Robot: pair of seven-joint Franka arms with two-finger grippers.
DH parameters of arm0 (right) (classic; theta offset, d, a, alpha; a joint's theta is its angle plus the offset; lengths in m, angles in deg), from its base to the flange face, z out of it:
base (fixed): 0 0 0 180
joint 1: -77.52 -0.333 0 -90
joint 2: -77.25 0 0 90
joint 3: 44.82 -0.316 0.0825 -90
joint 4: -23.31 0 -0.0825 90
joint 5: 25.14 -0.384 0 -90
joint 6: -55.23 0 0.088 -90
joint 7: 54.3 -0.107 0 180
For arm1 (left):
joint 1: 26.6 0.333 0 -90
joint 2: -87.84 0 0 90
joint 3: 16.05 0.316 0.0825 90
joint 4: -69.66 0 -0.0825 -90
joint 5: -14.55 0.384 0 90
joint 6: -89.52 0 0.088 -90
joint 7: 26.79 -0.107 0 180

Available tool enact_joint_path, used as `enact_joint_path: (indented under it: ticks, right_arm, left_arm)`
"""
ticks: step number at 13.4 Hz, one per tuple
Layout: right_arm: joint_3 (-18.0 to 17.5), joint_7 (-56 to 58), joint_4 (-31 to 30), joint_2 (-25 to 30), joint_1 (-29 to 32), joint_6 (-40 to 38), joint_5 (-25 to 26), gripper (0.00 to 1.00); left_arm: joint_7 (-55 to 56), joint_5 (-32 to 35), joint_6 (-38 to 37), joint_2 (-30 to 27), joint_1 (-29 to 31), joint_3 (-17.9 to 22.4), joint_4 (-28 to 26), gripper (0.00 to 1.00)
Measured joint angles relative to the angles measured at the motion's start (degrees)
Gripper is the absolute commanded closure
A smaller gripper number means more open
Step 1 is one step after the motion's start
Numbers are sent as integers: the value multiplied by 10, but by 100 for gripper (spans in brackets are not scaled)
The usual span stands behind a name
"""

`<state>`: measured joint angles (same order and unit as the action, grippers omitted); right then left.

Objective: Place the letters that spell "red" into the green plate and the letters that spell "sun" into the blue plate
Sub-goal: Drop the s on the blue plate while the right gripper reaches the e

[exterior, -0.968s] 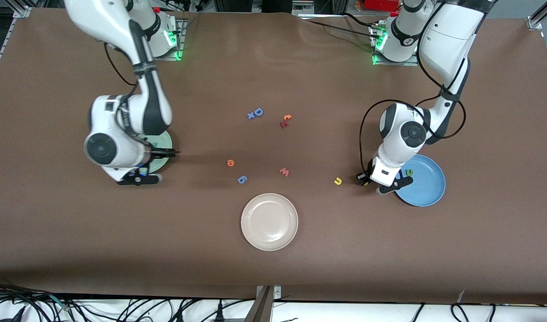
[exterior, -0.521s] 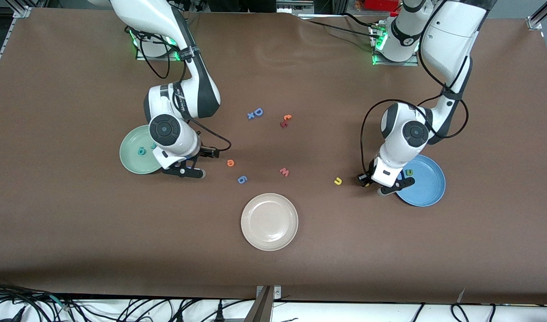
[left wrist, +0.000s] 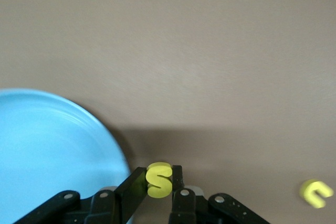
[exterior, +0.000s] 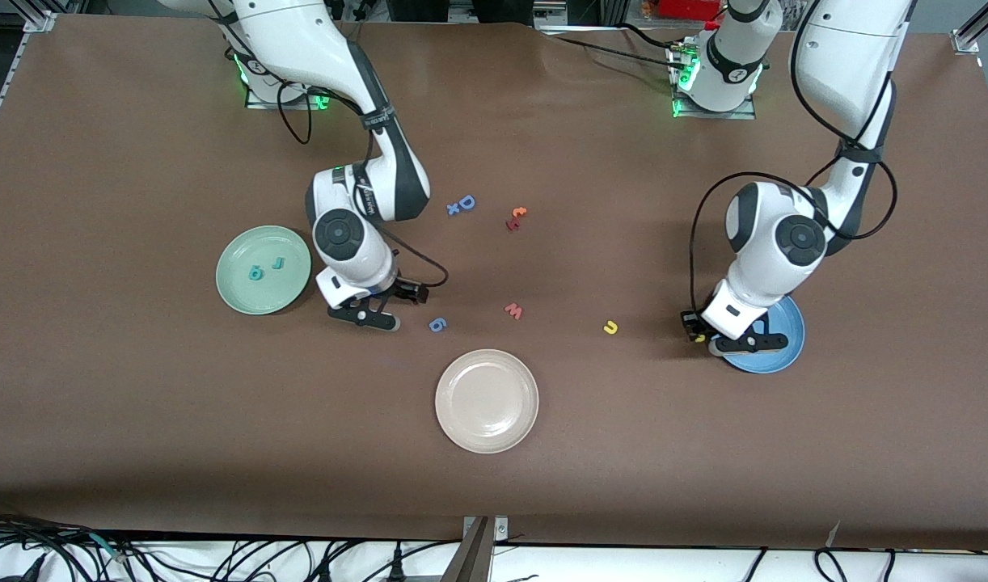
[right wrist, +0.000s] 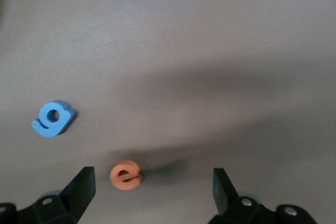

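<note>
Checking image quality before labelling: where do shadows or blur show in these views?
Front view: sharp, evenly lit. Right wrist view: soft, a broad dark shadow crosses the table above the orange "e"; the blue "g" is slightly blurred. Left wrist view: the yellow "s" is crisp, the yellow "u" blurred.

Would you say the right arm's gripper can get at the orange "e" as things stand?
Probably yes. The right gripper hangs open over the orange "e", which lies flat on the bare table between its spread fingers. The blue "g" lies apart, outside them.
</note>
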<state>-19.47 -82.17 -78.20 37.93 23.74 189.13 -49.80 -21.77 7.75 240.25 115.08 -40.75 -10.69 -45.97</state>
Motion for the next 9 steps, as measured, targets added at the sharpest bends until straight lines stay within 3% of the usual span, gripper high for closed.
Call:
enact_joint_path:
  ticks: [3,5,7,8,9]
  right_arm:
    - [-1,-7,0,-12,-7,21,0,5]
    - [-2,-7,0,-19,-7,27,0,13]
    - [-2,-7,0,-24,-11,30,0,25]
    - [-3,-7,0,-26,-13,33,0,30]
    - [-3,-7,0,-29,-16,36,0,37]
  left_arm:
    - [-96,0,-2,-2,10,16,0,92]
    - [-142,0,-4,-2,19,19,-4,89]
    - [-171,0,-6,-2,27,20,-11,71]
    - [-179,0,-7,0,28,20,-14,52]
    - [-181,0,-7,2,29,20,-15,45]
